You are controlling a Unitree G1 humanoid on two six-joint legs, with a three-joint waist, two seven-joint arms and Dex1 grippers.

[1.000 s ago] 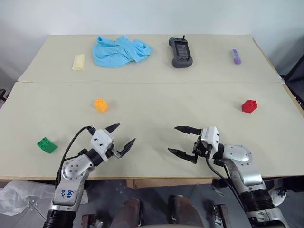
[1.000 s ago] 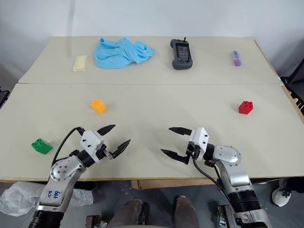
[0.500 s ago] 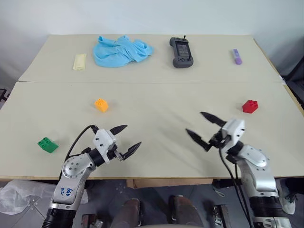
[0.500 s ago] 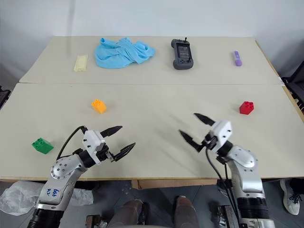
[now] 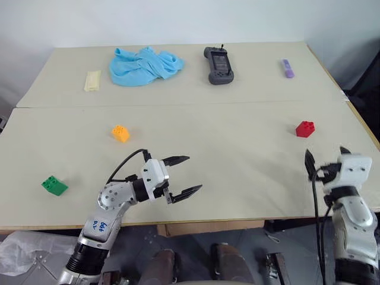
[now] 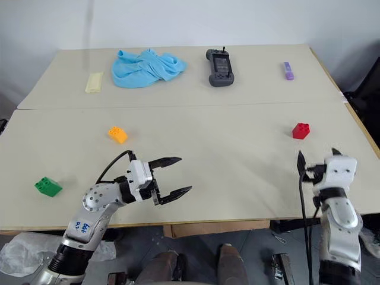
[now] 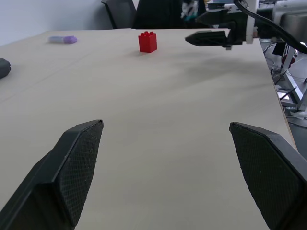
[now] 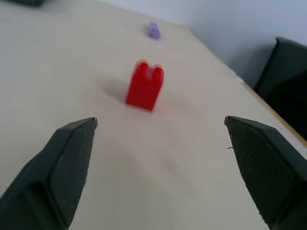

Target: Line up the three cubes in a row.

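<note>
Looked like glossy, studded plastic: red cube [image 8: 144, 86], green cube [image 5: 54, 185], orange-yellow cube [image 5: 120, 133]. Matt, smooth, pale, faintly grained: table [image 5: 237, 148]. Soft, crumpled blue cloth [image 5: 143, 64]. Dark matt plastic casing on handheld device [image 5: 218, 65]. Black, finely cross-hatched, matt fingers [image 7: 79, 165] on left gripper [image 5: 183, 176].

Left gripper [image 7: 168, 172] low over bare table [image 7: 144, 115], fingers [image 7: 79, 163] spread wide, nothing between. Red cube [image 7: 147, 41] upright far ahead. Right gripper [image 7: 213, 26] short of it, fingers apart. Purple object [image 7: 63, 39] lying near far edge.
</note>
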